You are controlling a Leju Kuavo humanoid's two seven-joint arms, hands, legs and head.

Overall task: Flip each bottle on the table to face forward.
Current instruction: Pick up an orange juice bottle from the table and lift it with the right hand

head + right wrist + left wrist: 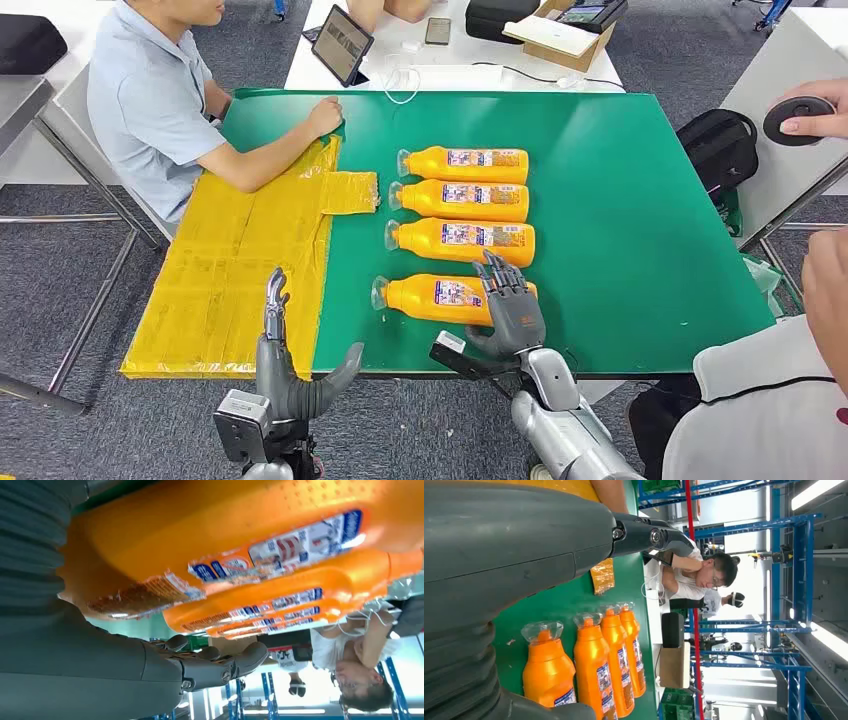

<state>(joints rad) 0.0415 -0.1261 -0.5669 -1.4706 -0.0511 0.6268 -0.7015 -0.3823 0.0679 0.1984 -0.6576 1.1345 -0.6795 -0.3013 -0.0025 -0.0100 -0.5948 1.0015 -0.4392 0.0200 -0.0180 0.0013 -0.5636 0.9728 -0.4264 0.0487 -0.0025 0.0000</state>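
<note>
Right hand (510,305) laid over nearest bottle (440,298), grip unconfirmed, probably to turn it | left hand (290,370) held wide, empty, kept aside.

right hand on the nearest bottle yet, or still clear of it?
Touching. In the head view the right hand lies over the base end of the nearest bottle; in the right wrist view the bottle fills the frame beside its fingers.

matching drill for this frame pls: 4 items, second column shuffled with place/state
1. right hand
2. left hand
3. tablet
4. yellow sheet

A. propped on the white table beyond the green one
B. fingers laid over the nearest bottle
C. open, above the table's near edge, holding nothing
D. flat on the green table, left of the bottles

Pairs: 1-B, 2-C, 3-A, 4-D
</note>
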